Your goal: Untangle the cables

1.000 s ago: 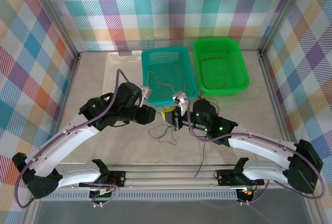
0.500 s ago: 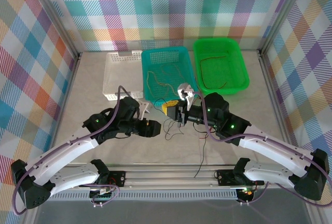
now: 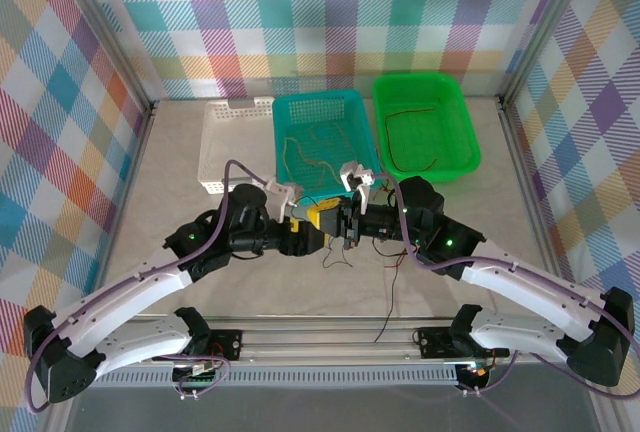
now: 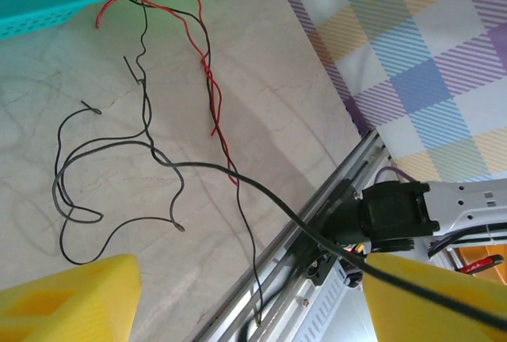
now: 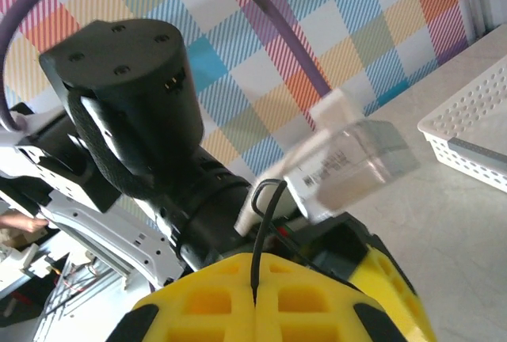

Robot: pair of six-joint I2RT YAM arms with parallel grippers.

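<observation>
Top view, cables: the cables point(image 3: 342, 252), thin black and red wires, lie in loose loops on the table point(image 3: 180, 182), just before the teal basket point(image 3: 285, 177).
Top view, hard to see: the left gripper point(image 3: 310, 232) and the right gripper point(image 3: 336, 220) meet tip to tip above the loops. They cover each other, so I cannot tell the claws from here.
Top view, baskets: the teal basket holds a few thin cables point(image 3: 310, 157). The green basket point(image 3: 462, 142) holds one dark cable point(image 3: 410, 147). The white basket point(image 3: 212, 142) stands beside the teal one.
Left wrist, cables: the black cable point(image 4: 119, 148) curls in several loops on the table. The red cable point(image 4: 207, 73) starts near the teal basket and crosses it.
Left wrist, claw: the yellow fingers point(image 4: 63, 298) stand wide apart. One black strand passes over the right-hand finger and is cut off at the frame edge.
Right wrist, claw: the fingers point(image 5: 214, 302) are pressed together, and the black cable comes out of the seam between them.
Right wrist, hard to see: the left arm point(image 5: 119, 89) blocks the table behind, and the white basket is cut off at the edge.
</observation>
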